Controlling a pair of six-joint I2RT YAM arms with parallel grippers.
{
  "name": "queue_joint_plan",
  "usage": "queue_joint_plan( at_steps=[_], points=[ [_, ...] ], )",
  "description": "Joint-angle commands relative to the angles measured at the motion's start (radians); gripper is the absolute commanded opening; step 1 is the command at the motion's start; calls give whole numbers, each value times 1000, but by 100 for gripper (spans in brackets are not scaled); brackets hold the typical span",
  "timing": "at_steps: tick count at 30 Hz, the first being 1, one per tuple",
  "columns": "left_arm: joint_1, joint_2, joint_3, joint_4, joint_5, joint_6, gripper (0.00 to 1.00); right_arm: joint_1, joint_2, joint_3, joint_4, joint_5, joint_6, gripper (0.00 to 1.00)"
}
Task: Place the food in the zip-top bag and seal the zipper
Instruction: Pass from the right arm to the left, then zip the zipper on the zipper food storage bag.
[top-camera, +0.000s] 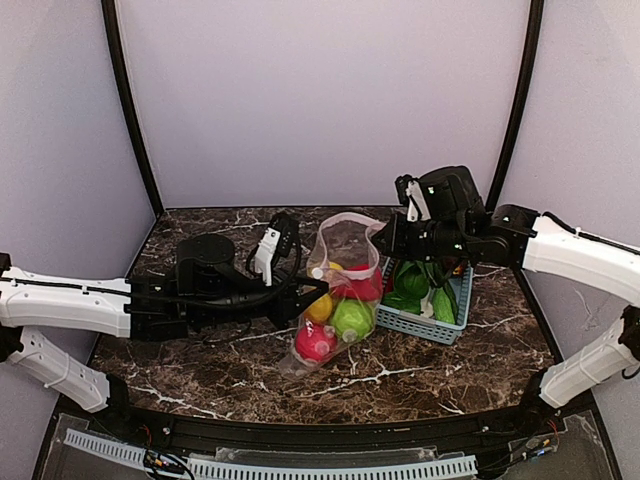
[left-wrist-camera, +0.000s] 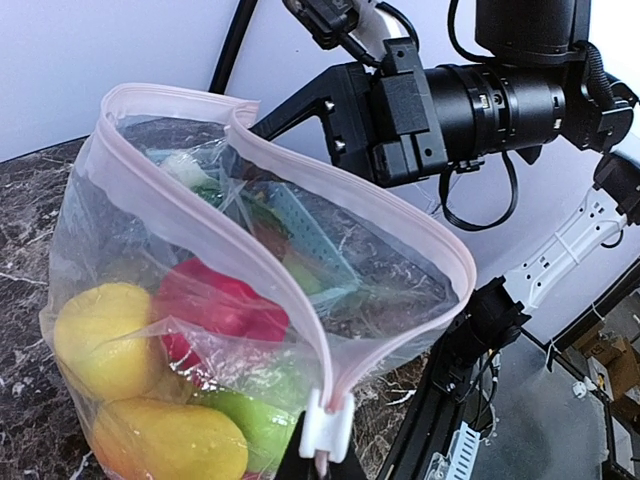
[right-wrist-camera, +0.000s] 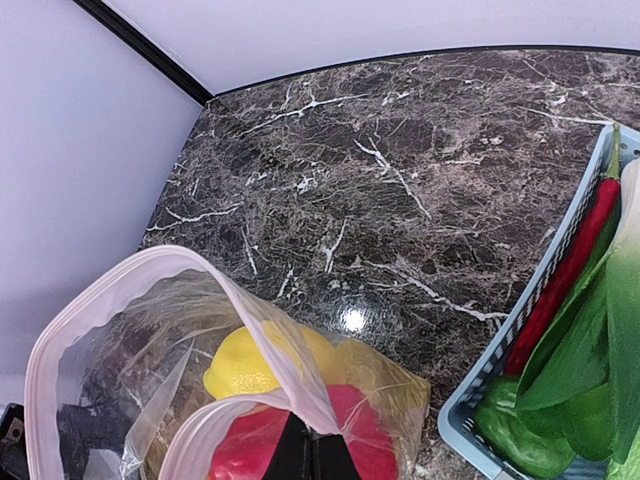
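The clear zip-top bag (top-camera: 347, 243) stands upright mid-table with its pinkish zipper (left-wrist-camera: 270, 160) gaping open. Inside lie the food pieces: a yellow lemon (left-wrist-camera: 98, 338), a red fruit (left-wrist-camera: 222, 305), a green apple (left-wrist-camera: 255, 418) and an orange-yellow mango (left-wrist-camera: 170, 447). My left gripper (left-wrist-camera: 327, 458) is shut on the zipper's near end, right at a white slider (left-wrist-camera: 327, 425). At the opposite end of the mouth, my right gripper (right-wrist-camera: 318, 447) is shut on the bag's rim, above the red fruit (right-wrist-camera: 355, 430) and lemon (right-wrist-camera: 248, 365).
A light-blue slotted basket (top-camera: 432, 326) stands right of the bag, holding green leafy vegetables (right-wrist-camera: 560, 380) and a long red chili (right-wrist-camera: 570, 270). The marble table (right-wrist-camera: 400, 170) ends at a purple back wall and black corner posts.
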Motion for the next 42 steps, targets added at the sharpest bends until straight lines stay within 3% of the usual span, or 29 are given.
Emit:
queue_joint_plan(
  at_steps=[1,5,7,11,14,16,20,32,38,42],
  points=[
    [-4,-49,35,-97,-75,-5,1,12,-46,-4,1,32,-29,0],
    [-4,-92,83,-236,-98,17,1,10,-85,22,-63,85,-99,0],
    [-3,-104,135,-384,-97,40,1,10,-113,41,-113,114,-135,3],
    [4,-106,234,-567,-51,90,1,10,-197,64,-202,144,-203,20],
    [12,-107,269,-638,13,136,1,10,-262,86,-255,105,-265,43],
    [15,-97,308,-712,24,174,1,10,-295,102,-264,27,-328,56],
    [18,-112,320,-793,78,242,1,21,-314,132,-238,-224,-490,64],
    [23,-179,287,-813,192,308,1,181,-72,239,-23,-604,-714,67],
    [24,-181,288,-814,222,313,1,244,43,276,0,-603,-724,63],
    [24,-176,292,-815,237,316,1,299,74,277,4,-523,-724,58]
  ],
)
